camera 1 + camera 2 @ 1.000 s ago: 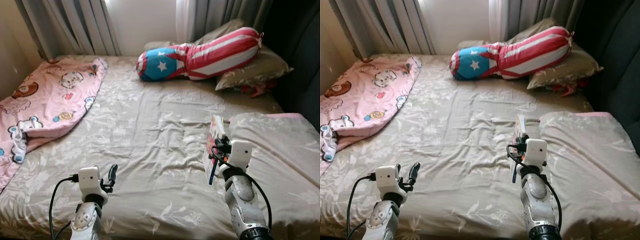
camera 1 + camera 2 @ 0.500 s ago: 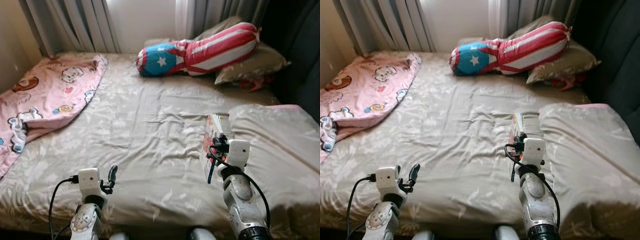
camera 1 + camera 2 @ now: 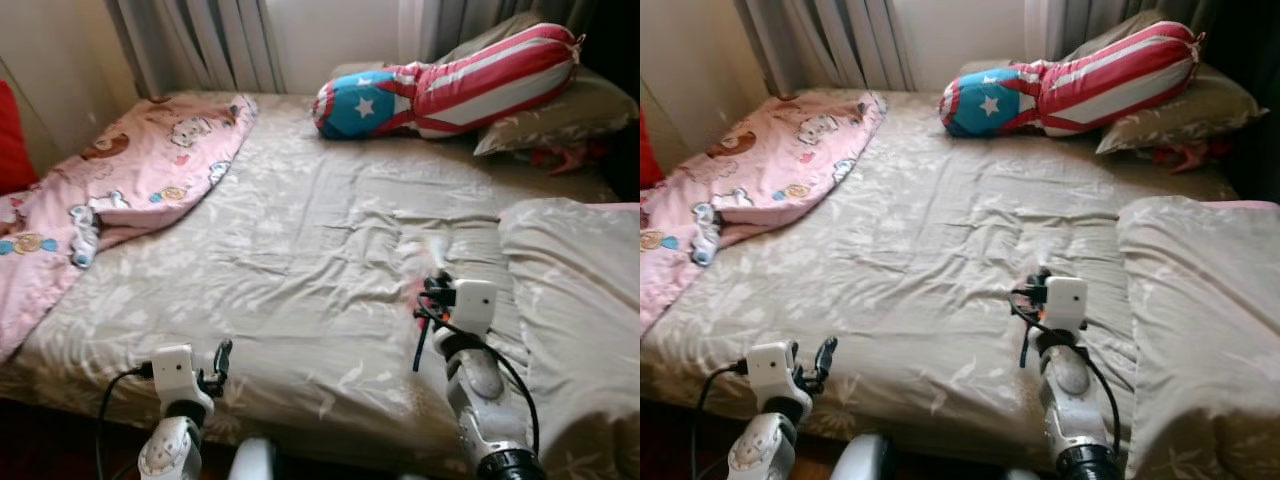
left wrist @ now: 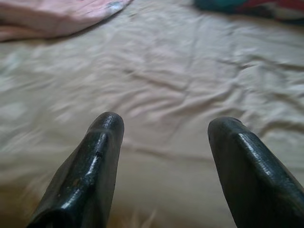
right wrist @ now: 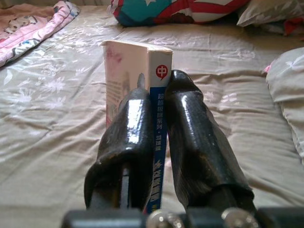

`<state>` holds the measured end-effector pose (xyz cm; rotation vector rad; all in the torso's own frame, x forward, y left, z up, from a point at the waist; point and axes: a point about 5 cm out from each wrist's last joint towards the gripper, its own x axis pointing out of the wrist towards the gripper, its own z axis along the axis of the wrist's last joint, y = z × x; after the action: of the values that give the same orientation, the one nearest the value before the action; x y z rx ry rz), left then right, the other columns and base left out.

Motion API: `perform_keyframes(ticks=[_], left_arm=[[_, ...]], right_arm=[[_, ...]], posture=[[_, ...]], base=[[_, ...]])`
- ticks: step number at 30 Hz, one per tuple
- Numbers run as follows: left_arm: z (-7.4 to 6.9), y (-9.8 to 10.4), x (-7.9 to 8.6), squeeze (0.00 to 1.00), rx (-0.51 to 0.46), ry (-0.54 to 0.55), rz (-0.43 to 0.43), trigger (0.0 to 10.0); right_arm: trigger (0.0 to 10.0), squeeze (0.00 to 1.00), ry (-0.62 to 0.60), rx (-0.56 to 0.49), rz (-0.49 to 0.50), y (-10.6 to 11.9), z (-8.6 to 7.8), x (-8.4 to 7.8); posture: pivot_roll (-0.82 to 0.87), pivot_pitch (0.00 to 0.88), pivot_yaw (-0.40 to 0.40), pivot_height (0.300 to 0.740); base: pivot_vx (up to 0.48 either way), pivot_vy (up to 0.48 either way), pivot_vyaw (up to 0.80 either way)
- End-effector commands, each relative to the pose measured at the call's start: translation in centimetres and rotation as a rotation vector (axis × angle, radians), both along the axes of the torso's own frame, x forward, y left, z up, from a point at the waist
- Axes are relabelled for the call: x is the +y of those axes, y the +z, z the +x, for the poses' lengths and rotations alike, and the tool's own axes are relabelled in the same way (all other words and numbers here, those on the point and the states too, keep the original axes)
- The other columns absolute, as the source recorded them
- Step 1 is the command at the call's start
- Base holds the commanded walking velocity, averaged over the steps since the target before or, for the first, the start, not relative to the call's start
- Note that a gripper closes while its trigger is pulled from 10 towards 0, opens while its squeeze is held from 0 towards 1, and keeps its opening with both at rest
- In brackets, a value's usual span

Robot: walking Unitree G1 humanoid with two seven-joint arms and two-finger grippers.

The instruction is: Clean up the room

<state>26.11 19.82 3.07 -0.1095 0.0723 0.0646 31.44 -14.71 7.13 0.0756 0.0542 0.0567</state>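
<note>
My right gripper (image 5: 159,123) pinches a thin book (image 5: 137,71) by its spine, upright above the near right part of the bed (image 3: 300,250). My left gripper (image 4: 164,137) is spread and holds nothing, low at the near left. I should carry the book steadily, without swinging. In the head views it is blurred, and its cover cannot be read.

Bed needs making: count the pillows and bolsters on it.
2: red-striped, blue-ended star bolster at the head, beige floral pillow beneath it. More may be hidden.
</note>
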Motion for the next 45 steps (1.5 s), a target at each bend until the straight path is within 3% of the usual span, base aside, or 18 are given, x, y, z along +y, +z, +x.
perform_keyframes(ticks=[1,11,29,38,41,43,45], left_arm=[[0.0,0.2,0.4,0.00,0.000,0.008,0.009,10.0],[-0.3,0.3,0.6,0.00,-0.003,0.017,0.010,10.0],[-1.1,0.5,1.1,0.00,-0.002,0.030,0.024,10.0],[-1.6,0.8,1.4,0.00,-0.001,0.024,0.040,10.0],[-2.1,0.9,1.8,0.00,0.003,0.030,0.052,10.0],[-2.2,1.0,1.9,0.00,0.005,0.032,0.054,10.0],[-2.8,0.8,2.0,0.00,0.018,0.031,0.063,10.0]], right_arm=[[10.0,0.00,0.006,-0.060,-0.009,1.4,0.7,0.1],[10.0,0.00,-0.004,-0.058,-0.019,1.5,1.2,-0.2],[10.0,0.00,-0.074,-0.024,-0.076,1.3,2.4,-2.3],[10.0,0.00,-0.114,-0.008,-0.287,1.8,3.5,-3.7],[10.0,0.00,-0.032,-0.013,-0.468,1.6,3.6,-3.1],[10.0,0.00,0.007,0.002,-0.497,1.1,3.5,-2.8],[10.0,0.00,0.069,0.086,-0.598,-0.6,2.9,-2.7]], posture=[[-0.08,0.060,0.001,0.647],[-0.07,0.078,0.003,0.647],[-0.04,0.105,0.002,0.647],[-0.01,0.140,0.011,0.647],[0.00,0.168,0.016,0.647],[0.01,0.185,0.016,0.647],[0.03,0.198,0.018,0.647]], base=[[0.000,0.000,0.00],[0.051,0.000,0.00],[0.237,0.000,0.00],[0.000,0.000,0.00],[0.000,0.000,0.00],[0.000,0.000,0.00],[0.000,0.000,0.00]])
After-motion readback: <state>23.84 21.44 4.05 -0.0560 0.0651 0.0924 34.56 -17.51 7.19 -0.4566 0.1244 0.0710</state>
